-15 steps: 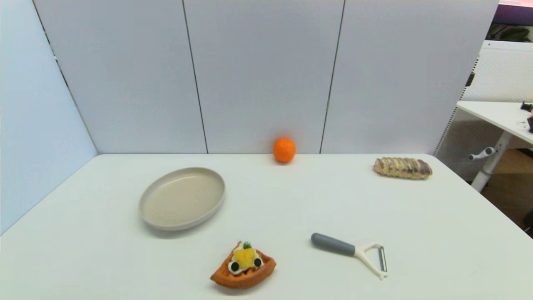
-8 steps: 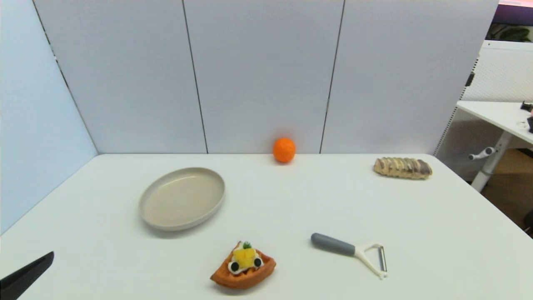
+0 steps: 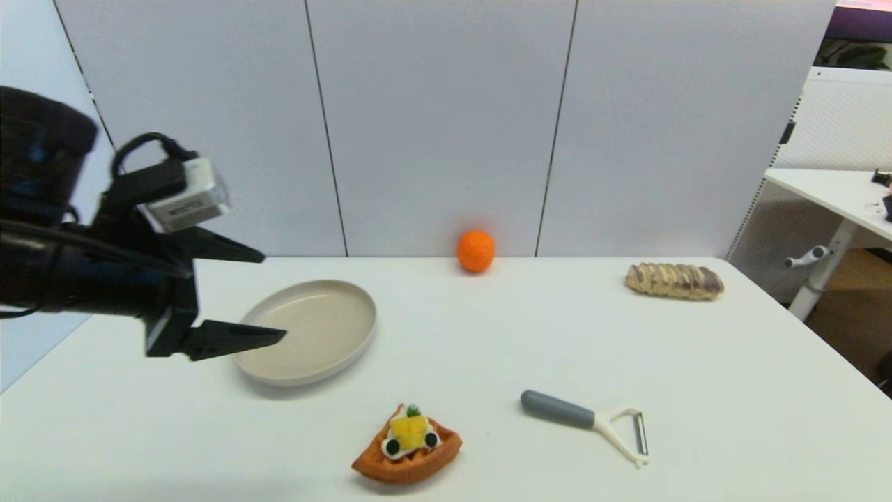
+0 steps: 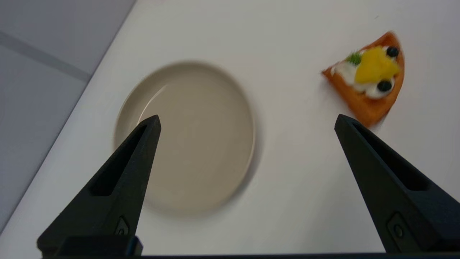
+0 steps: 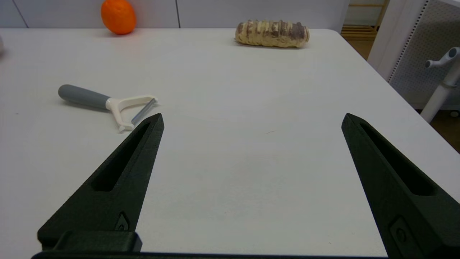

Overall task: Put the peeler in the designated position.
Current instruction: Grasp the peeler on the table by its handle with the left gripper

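The peeler lies flat on the white table at the front right, grey handle pointing left and white forked head right. It also shows in the right wrist view as the peeler, beyond one finger. My left gripper hangs open in the air at the left, over the near-left side of the plate, far from the peeler. In its own view the left gripper holds nothing. My right gripper is open and empty, low over the front right of the table, out of the head view. No mark for the designated position shows.
A beige plate sits at the left middle, also seen as the plate. A waffle slice lies at the front centre. An orange stands against the back wall and a bread roll at the back right.
My left arm has come up from the lower left corner and now hovers by the plate with its fingers open. The peeler and the other things have not moved.
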{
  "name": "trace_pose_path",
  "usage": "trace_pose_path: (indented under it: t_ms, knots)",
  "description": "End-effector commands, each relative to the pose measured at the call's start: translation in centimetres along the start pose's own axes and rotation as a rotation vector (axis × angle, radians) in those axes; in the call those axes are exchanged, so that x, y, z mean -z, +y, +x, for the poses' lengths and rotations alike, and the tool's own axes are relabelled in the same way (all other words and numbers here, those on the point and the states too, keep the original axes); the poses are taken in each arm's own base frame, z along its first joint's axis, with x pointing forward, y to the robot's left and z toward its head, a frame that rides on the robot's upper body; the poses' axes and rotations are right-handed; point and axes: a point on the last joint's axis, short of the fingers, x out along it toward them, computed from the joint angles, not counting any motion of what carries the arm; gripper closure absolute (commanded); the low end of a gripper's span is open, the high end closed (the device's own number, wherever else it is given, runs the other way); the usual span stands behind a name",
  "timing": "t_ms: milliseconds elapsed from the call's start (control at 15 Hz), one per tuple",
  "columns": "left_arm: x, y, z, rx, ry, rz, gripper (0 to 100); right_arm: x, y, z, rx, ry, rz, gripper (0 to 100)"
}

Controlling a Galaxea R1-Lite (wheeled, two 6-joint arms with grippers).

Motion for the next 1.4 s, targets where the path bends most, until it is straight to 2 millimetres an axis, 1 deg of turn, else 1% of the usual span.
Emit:
trace_pose_path:
  t_ms: [67, 333, 400, 533, 800, 1000, 1267, 1400]
  knots:
    - [-3.4, 2.1, 13.6, 0.28, -0.038, 0.102, 0, 0.0, 0.0, 0.0, 0.0, 0.003, 0.0, 0]
    - [-5.8, 1.3, 19.1, 0.357, -0.083, 0.149, 0, 0.0, 0.0, 0.0, 0.0, 0.0, 0.0, 0]
    - [-6.1, 1.0, 20.4, 0.396, -0.108, 0.154, 0, 0.0, 0.0, 0.0, 0.0, 0.0, 0.0, 0]
    - [-6.3, -0.1, 22.5, 0.483, -0.143, 0.154, 0, 0.0, 0.0, 0.0, 0.0, 0.0, 0.0, 0]
    - [-5.7, -2.5, 26.1, 0.61, -0.15, 0.15, 0, 0.0, 0.0, 0.0, 0.0, 0.002, 0.0, 0]
    - [-5.7, -4.2, 28.1, 0.661, -0.161, 0.164, 0, 0.0, 0.0, 0.0, 0.0, 0.002, 0.0, 0]
    - [-6.7, -6.6, 28.7, 0.697, -0.138, 0.157, 0, 0.0, 0.0, 0.0, 0.0, 0.002, 0.0, 0]
    - [-7.3, -7.2, 29.1, 0.691, -0.13, 0.155, 0, 0.0, 0.0, 0.0, 0.0, 0.0, 0.0, 0]
